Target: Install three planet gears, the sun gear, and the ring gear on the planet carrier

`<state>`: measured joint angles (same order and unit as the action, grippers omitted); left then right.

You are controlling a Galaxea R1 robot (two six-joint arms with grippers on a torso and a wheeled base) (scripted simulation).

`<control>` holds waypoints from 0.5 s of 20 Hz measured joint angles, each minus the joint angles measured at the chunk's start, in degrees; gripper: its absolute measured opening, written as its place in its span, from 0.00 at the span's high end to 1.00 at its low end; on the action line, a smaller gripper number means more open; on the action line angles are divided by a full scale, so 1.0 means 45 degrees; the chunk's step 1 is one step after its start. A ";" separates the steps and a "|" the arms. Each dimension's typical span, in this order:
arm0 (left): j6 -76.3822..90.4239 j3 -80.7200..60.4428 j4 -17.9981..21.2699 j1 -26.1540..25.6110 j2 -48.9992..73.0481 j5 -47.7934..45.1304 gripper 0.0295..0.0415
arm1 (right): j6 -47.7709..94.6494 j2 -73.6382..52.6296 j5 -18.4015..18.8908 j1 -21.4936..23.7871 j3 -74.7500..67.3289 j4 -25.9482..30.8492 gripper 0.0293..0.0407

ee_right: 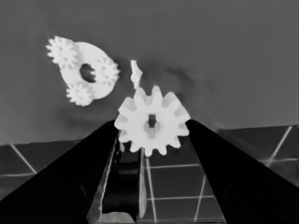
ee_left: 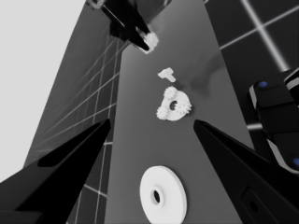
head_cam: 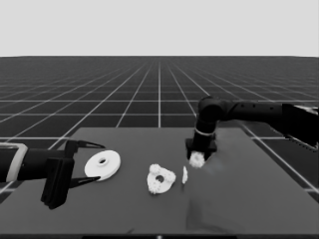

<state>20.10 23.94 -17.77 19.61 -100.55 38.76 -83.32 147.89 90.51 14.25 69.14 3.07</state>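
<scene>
With black two-fingered right gripper (ee_right: 152, 128) clamped on small white toothed gear (ee_right: 152, 120), best lowered level over centre hole of smaller white round part (head_cam: 160, 178), frame middle.

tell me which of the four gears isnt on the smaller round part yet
The gear between the right hand fingers, off to the side; the other three sit around the smaller round part's hole.

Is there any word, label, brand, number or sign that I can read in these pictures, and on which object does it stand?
None: no readable text in any view.
Larger round part: plain.
Smaller round part with its three gears: plain.
Gear in the right gripper: plain.
Thin white piece: plain.
Left gripper: no label.
</scene>
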 joint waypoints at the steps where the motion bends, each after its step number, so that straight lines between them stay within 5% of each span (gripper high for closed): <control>1: 0.0000 0.0000 0.0000 0.0000 0.0000 0.0000 0.25 | -0.0336 0.2549 -0.0041 -0.0026 0.1666 -0.0017 0.86; 4: 0.0000 0.0000 0.0000 0.0000 0.0000 0.0000 0.25 | 0.0529 0.5379 -0.0002 -0.0071 0.4906 -0.0049 0.86; 9: 0.0000 0.0000 0.0000 0.0000 0.0000 0.0000 0.25 | 0.0939 0.6031 0.0023 -0.0091 0.5945 -0.0065 0.86; 10: 0.0000 0.0000 0.0000 0.0000 0.0000 0.0000 0.25 | 0.0840 0.5995 -0.0314 -0.1558 0.5815 -0.1790 0.86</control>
<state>20.10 23.94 -17.77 19.61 -100.55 38.76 -79.54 174.86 89.09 7.24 95.31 -4.98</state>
